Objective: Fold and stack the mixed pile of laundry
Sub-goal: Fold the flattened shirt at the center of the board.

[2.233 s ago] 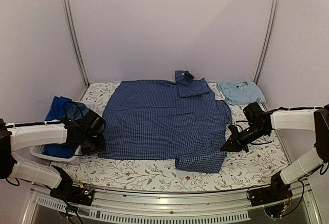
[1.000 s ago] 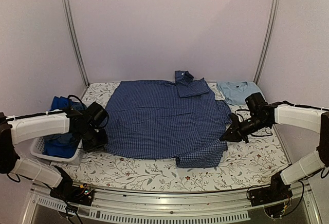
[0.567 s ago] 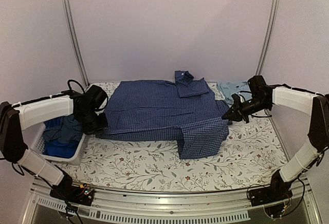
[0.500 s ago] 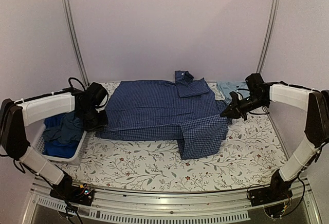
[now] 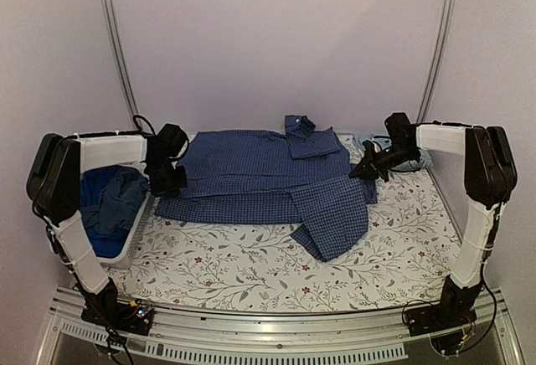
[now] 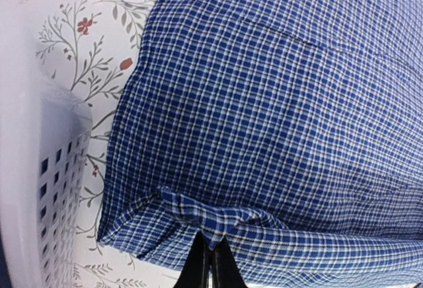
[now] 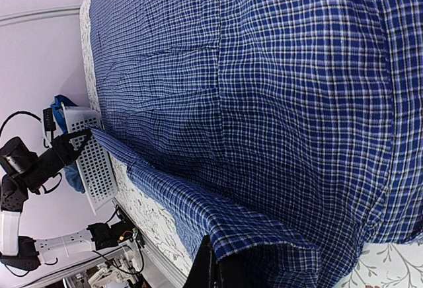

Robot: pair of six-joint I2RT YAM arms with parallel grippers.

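Observation:
The dark blue small-check shirt (image 5: 251, 172) lies spread on the floral table, its near hem lifted and carried toward the far side. My left gripper (image 5: 172, 181) is shut on the hem's left corner (image 6: 215, 232). My right gripper (image 5: 362, 171) is shut on the hem's right corner (image 7: 264, 248). A sleeve (image 5: 335, 214) trails toward the near edge. The collar (image 5: 300, 124) lies at the right. A plain light-blue shirt (image 5: 381, 143) lies folded at the far right, partly hidden by the right arm. Brighter blue pieces (image 5: 105, 206) lie in the white basket (image 5: 134, 231).
The white basket's perforated wall (image 6: 53, 189) stands close to the left gripper. The floral table cover (image 5: 251, 273) stretches along the near side. Metal uprights (image 5: 117, 47) and a pale back wall close the far side. The left arm shows in the right wrist view (image 7: 46, 156).
Both grippers have carried the check shirt's near hem away from the near edge toward the far side, doubling the shirt's body over itself. The sleeve now trails out on the near right.

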